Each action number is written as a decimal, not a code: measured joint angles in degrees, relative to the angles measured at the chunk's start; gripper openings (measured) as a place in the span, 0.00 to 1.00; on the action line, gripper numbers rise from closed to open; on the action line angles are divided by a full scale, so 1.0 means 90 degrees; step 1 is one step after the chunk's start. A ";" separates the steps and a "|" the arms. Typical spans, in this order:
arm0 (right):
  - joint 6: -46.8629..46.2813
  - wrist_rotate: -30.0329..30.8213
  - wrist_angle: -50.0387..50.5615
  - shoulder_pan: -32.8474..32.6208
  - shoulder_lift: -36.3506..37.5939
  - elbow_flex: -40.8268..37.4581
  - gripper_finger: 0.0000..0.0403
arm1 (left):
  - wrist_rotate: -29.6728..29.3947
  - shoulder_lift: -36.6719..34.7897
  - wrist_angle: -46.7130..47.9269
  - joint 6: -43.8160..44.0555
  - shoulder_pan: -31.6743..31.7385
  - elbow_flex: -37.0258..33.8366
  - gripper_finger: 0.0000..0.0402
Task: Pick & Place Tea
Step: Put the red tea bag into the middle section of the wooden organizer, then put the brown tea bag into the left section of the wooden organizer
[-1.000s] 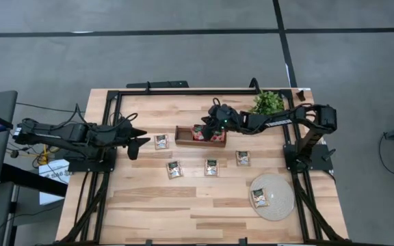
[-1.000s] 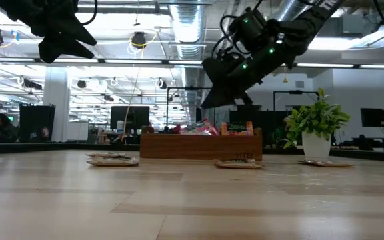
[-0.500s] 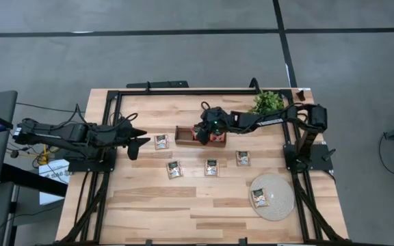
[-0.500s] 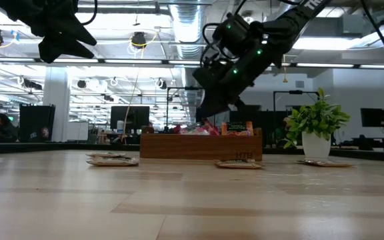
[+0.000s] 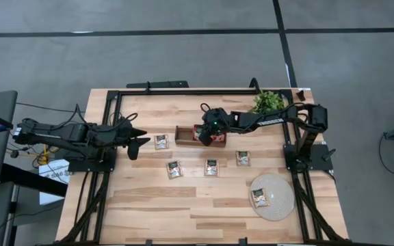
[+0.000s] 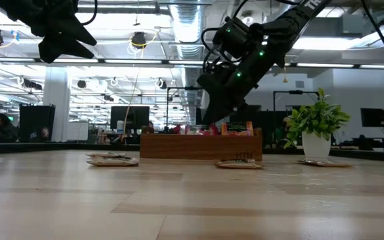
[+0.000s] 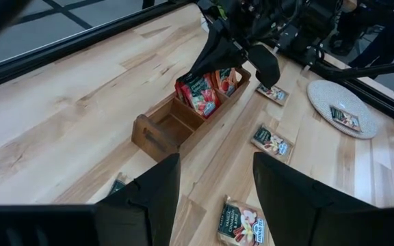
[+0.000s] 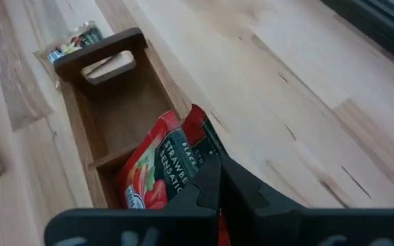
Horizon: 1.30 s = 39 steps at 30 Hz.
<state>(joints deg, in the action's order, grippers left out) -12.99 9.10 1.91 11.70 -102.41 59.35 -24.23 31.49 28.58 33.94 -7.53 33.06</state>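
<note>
Our right pincer [image 5: 204, 134] has come down into the wooden box [image 5: 183, 135] at the table's far middle, closed on a red tea sachet [image 8: 166, 167] there. Left pincer [image 5: 137, 139] waits open; five sachets still lie loose.

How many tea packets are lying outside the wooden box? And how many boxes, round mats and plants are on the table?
Tea packets on the bare table: 4
Tea packets on the round mat: 1
Wooden box: 1
Round mat: 1
Plant: 1
Total: 8
The red packets inside the box are too bunched to count.
</note>
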 joint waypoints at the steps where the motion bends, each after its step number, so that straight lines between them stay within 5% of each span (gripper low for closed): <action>1: 0.0000 -0.0002 0.0015 -0.0009 0.0000 0.0000 0.00 | 0.0000 0.0002 0.0000 0.0000 0.0001 0.0000 0.44; 11: 0.0001 -0.0002 0.0118 -0.0083 0.0130 -0.0007 0.00 | -0.0002 0.0002 0.0000 -0.0001 0.0000 0.0000 0.44; 20: 0.0468 0.0333 0.0727 -0.0158 0.1164 -0.0007 0.00 | -0.0002 0.0002 0.0000 0.0004 0.0000 0.0000 0.44; 27: 0.0818 0.0192 0.3739 -0.0741 0.2564 -0.0007 0.00 | 0.0000 0.0002 0.0000 0.0041 0.0000 0.0000 0.44; 32: -0.0041 -0.0325 0.6140 -0.1310 0.3349 -0.0007 0.00 | -0.0002 0.0002 0.0000 0.0042 0.0000 0.0000 0.44; 39: -0.1198 -0.1292 0.7221 -0.2630 0.3890 -0.0007 0.00 | -0.0002 0.0002 -0.0002 0.0045 0.0000 0.0000 0.44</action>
<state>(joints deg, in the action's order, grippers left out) -23.78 -2.52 66.90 -11.97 -67.40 59.29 -24.25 31.51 28.56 34.35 -7.53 33.06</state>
